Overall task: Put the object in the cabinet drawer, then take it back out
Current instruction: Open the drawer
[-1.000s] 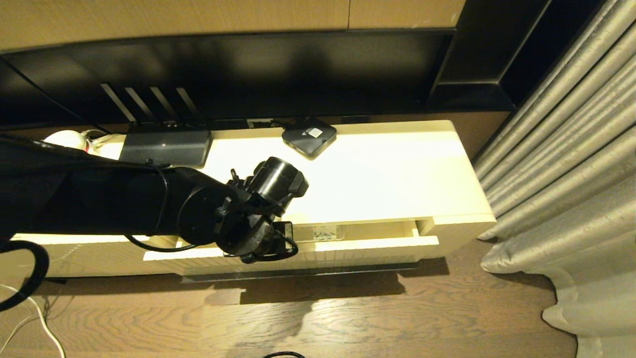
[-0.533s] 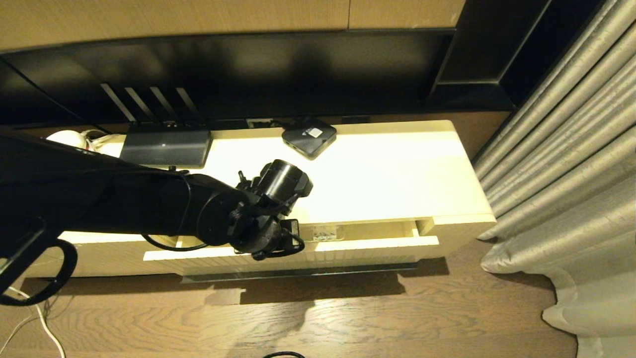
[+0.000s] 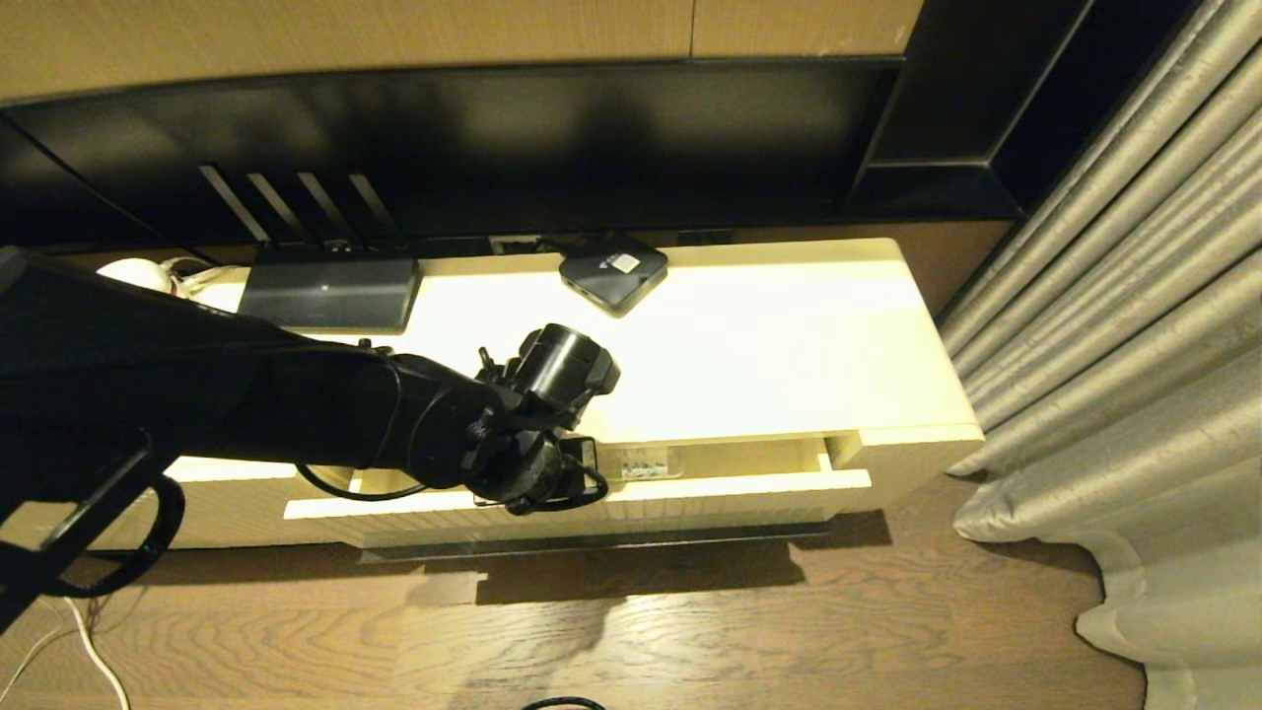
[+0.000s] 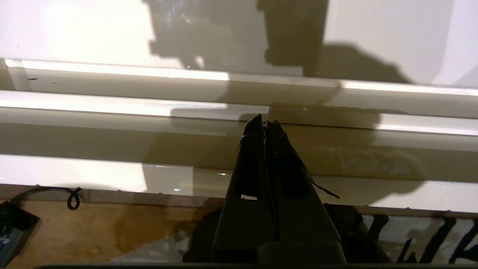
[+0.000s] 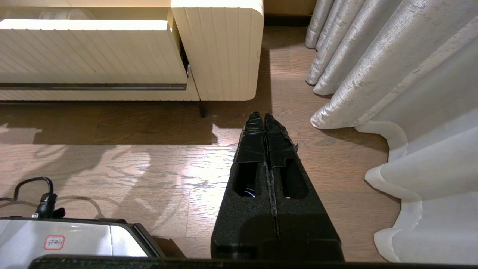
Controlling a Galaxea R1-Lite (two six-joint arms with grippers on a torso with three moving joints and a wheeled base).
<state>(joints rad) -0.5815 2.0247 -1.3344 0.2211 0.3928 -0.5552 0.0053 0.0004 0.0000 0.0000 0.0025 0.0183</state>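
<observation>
The cabinet drawer (image 3: 710, 490) stands slightly pulled out of the cream cabinet (image 3: 769, 345). The object, a small clear bottle (image 3: 646, 461) with a white label, lies on its side inside the gap. My left arm (image 3: 444, 434) reaches across the cabinet front, and its wrist covers the drawer's middle just left of the bottle. My left gripper (image 4: 265, 121) is shut and empty, with its tips at the drawer front's top rim. The right gripper (image 5: 264, 116) hangs shut over the wooden floor, off to the drawer's right. The ribbed drawer front (image 5: 93, 52) and the bottle (image 5: 63, 15) also show in the right wrist view.
A black square box (image 3: 613, 273) and a grey router (image 3: 330, 291) sit at the back of the cabinet top, under a dark screen (image 3: 444, 148). Grey curtains (image 3: 1114, 345) hang close to the cabinet's right end. Cables (image 3: 89, 641) lie on the floor at left.
My left arm has shifted a little to the right along the drawer front, toward the bottle. The drawer and the bottle have stayed where they were.
</observation>
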